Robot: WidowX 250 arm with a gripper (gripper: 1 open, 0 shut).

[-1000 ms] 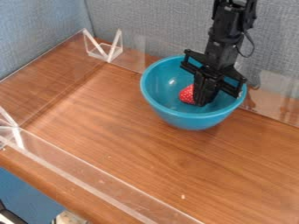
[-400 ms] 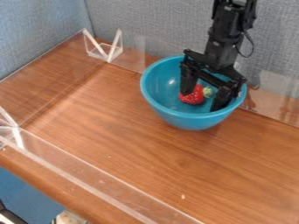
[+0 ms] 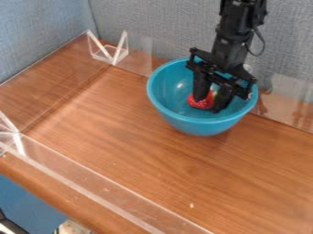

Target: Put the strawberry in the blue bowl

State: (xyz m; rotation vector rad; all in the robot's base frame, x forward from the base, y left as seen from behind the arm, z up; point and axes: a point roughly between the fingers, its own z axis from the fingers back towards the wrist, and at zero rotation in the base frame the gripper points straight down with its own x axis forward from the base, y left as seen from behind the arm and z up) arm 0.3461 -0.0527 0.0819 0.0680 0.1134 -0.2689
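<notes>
The blue bowl (image 3: 184,114) stands on the wooden table at the back right. Inside it lies the strawberry (image 3: 204,100), red with a bit of green showing, resting on the bowl's bottom. My gripper (image 3: 214,92) points straight down into the bowl, just above the strawberry. Its black fingers (image 3: 199,89) stand apart on either side of the fruit and do not hold it. The fingers partly hide the strawberry.
Clear acrylic walls edge the wooden table (image 3: 110,137), with a clear triangular bracket (image 3: 110,46) at the back left and another (image 3: 10,137) at the left front. A blue-grey wall stands close behind the bowl.
The fingers were shut beside the strawberry low in the bowl; they have opened around it. The gripper now sits slightly higher, and the strawberry lies free in the bowl.
</notes>
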